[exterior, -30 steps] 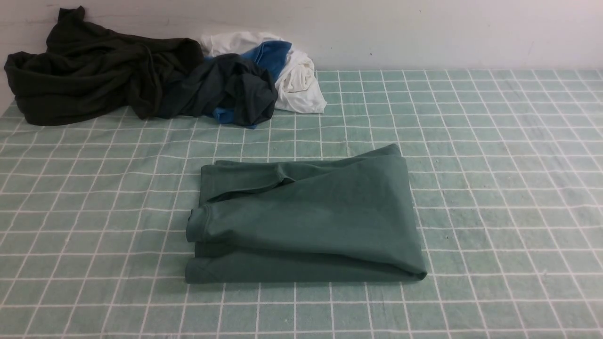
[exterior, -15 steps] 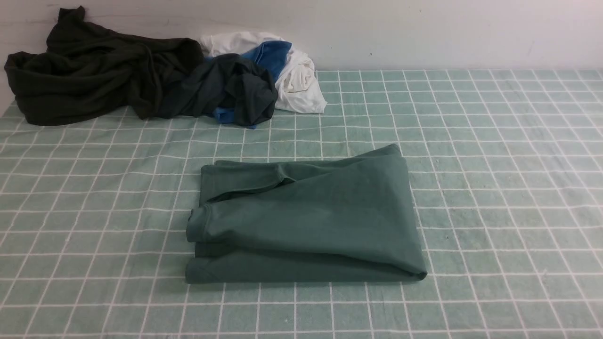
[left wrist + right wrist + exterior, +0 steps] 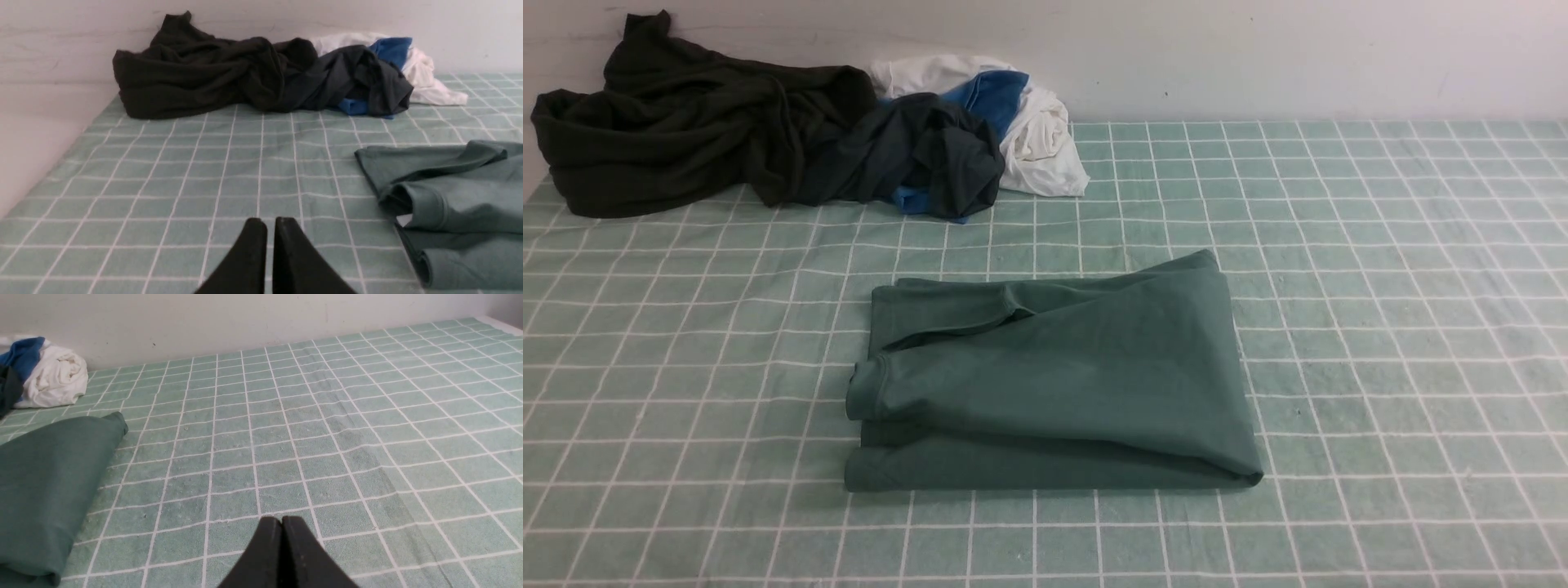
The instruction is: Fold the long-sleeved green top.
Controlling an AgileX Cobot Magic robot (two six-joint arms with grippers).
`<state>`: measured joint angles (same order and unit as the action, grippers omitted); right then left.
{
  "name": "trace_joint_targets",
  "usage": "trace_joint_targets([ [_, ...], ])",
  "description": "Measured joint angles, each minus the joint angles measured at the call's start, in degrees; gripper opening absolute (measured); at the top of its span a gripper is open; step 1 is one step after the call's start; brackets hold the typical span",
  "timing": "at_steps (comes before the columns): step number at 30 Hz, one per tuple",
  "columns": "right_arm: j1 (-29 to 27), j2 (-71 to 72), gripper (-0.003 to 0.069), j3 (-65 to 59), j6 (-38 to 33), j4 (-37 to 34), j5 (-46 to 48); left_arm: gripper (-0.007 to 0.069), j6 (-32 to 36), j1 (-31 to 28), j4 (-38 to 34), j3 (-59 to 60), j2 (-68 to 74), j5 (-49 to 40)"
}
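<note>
Checked cloth point(image 3: 1380, 245): green top point(image 3: 1054, 384) beyond fingers point(image 3: 253, 245).

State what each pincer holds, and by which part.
Nothing. Both the left pincer and right pincer are shut and empty.

A pale-green checked cloth point(image 3: 1380, 269) covers the surface; the folded green top point(image 3: 1062, 384) lies mid-cloth, a clothes heap point(image 3: 768, 139) at the far left.
</note>
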<state>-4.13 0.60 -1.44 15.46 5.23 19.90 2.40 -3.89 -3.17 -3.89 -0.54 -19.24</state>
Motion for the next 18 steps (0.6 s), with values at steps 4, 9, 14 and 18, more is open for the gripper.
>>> trace_joint_targets([
  [4, 0.0, 0.0, -0.0014, 0.0, 0.0, 0.0, 0.0, 0.002, 0.0, -0.69, 0.22, 4.19, -0.06, -0.11],
  [9, 0.0, 0.0, -0.0014, 0.0, 0.0, 0.0, 0.06, 0.002, 0.11, -0.69, 1.01, 5.03, -0.06, -0.1],
  [14, 0.0, 0.0, -0.0014, 0.02, 0.0, 0.0, 0.06, 0.002, 0.11, -0.44, 1.07, 5.03, -0.06, -0.19],
  [18, 0.0, 0.0, -0.0014, 0.02, 0.0, 0.0, 0.1, 0.002, 0.17, -0.04, 1.07, 5.03, -0.06, -0.24],
])
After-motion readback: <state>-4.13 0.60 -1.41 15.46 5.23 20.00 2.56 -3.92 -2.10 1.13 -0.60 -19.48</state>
